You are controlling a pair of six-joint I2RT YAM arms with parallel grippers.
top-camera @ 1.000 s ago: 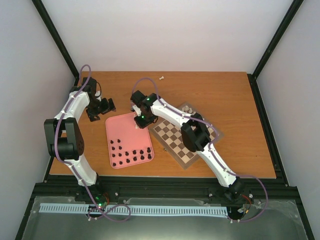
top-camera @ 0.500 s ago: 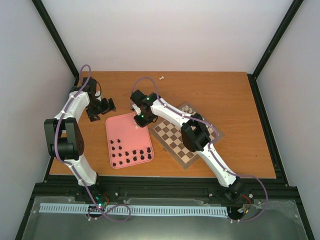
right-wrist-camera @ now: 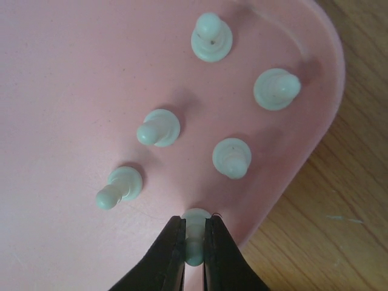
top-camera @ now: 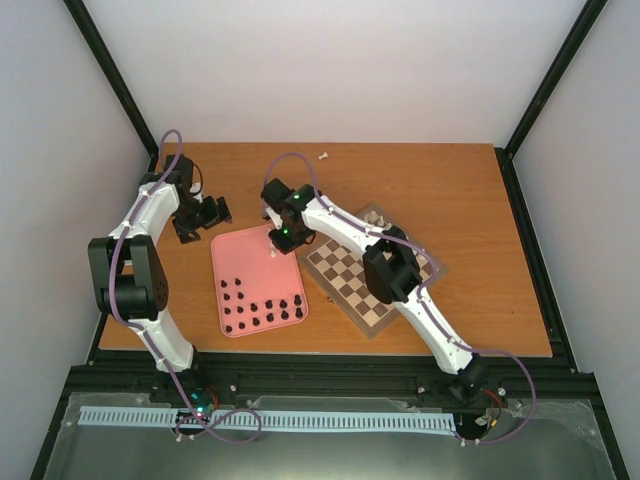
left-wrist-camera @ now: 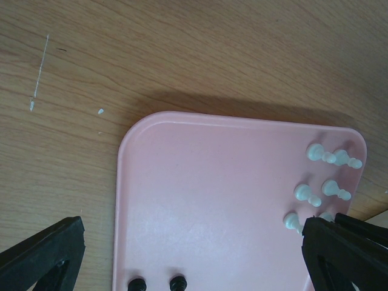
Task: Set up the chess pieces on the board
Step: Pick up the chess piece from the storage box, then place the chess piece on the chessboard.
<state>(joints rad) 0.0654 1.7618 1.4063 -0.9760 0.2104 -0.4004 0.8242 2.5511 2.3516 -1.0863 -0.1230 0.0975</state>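
My right gripper (right-wrist-camera: 194,245) is shut on a small cream-white chess piece (right-wrist-camera: 196,219) that stands near the corner of the pink tray (right-wrist-camera: 73,91). Several more white pieces (right-wrist-camera: 231,157) stand around it on the tray. From above, the right gripper (top-camera: 275,246) sits over the tray's far right corner, just left of the board (top-camera: 372,282). Black pieces (top-camera: 262,310) line the tray's near part. My left gripper (top-camera: 192,226) hovers open at the tray's far left edge; its wrist view shows wide-apart fingers (left-wrist-camera: 42,254), white pieces (left-wrist-camera: 321,176) and two black pieces (left-wrist-camera: 157,283).
The pink tray (top-camera: 245,262) lies left of the board on the wooden table (top-camera: 450,190). A few white pieces (top-camera: 377,216) stand at the board's far corner. One stray white piece (top-camera: 323,155) lies near the table's back edge. Black frame rails border the table.
The right gripper's jaws have closed on the white piece on the tray. Neither arm has visibly shifted, and the left gripper stays open.
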